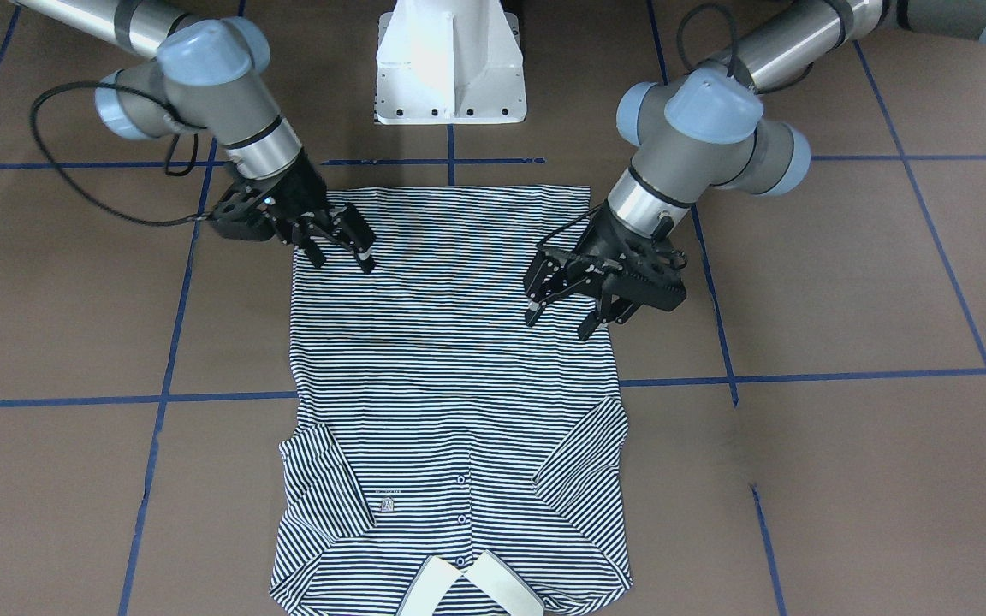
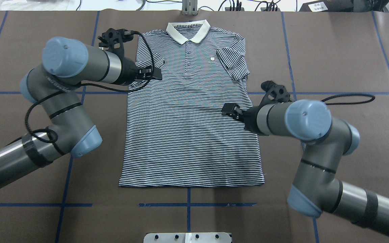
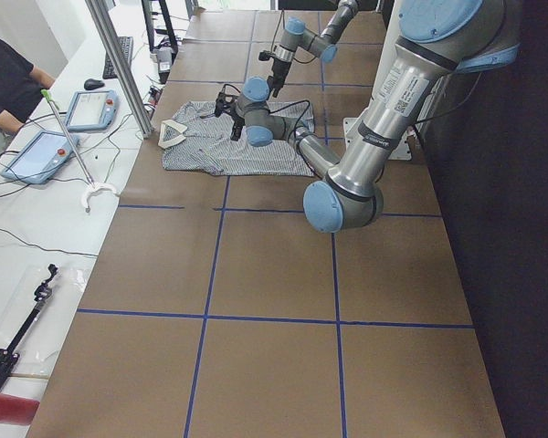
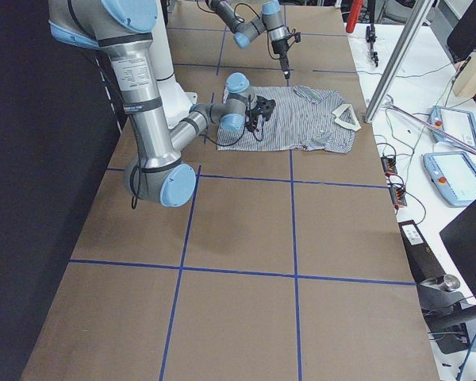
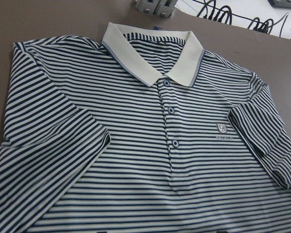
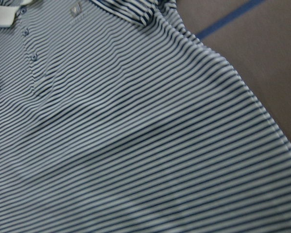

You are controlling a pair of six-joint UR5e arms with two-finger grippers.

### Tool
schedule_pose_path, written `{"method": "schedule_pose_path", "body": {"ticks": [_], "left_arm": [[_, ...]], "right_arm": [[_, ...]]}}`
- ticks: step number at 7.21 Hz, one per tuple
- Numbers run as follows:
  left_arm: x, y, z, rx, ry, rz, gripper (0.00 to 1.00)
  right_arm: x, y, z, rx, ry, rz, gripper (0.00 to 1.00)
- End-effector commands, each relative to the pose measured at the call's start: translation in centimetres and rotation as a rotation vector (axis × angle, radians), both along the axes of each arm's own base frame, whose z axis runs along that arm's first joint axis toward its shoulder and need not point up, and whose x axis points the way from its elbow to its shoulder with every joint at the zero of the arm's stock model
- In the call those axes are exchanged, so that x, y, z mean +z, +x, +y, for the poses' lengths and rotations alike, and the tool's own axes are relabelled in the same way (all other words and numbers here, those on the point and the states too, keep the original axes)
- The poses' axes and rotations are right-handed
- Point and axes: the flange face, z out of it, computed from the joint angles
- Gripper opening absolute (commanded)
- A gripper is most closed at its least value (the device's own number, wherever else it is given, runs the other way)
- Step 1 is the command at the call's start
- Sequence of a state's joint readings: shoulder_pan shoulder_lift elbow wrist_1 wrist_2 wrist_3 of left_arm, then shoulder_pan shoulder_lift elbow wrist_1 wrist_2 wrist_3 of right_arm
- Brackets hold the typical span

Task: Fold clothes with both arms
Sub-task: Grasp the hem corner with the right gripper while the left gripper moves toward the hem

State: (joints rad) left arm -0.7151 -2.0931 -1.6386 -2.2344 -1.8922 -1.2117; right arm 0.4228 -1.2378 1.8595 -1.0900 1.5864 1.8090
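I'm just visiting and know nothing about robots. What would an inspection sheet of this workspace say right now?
Surface: brown table, gridded with blue tape lines.
Job's things: navy-and-white striped polo shirt lies flat, face up, cream collar away from the robot, sleeves turned inward.
Clutter: nothing seen on the table.
Grippers: left gripper and right gripper both open, above the shirt, holding nothing.
Cables: black cable loops beside the left arm; second black cable beside the right.
Surroundings: white pedestal; white side bench with a blue-edged tablet.
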Motion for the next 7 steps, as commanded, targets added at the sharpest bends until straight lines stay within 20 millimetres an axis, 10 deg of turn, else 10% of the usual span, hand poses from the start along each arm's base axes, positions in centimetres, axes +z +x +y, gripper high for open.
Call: {"method": "schedule_pose_path", "body": {"ticks": [1,4,7], "left_arm": [[0.9,-2.6,2.5,0.003,-0.042,0.003,0.8],[1.7,-2.1,2.3,0.003,-0.054,-0.008,0.81],[1.7,-1.7,2.5,0.008,-0.051,-0.006,0.81]], "right_arm": [[-1.6,-1.3,9.6,0.09,-0.121,0.035,0.99],[8.3,0.7,15.3,0.159,-0.193,0.198,0.88],[9.3,0.1,16.6,0.14,-0.196,0.224,0.74]]}}
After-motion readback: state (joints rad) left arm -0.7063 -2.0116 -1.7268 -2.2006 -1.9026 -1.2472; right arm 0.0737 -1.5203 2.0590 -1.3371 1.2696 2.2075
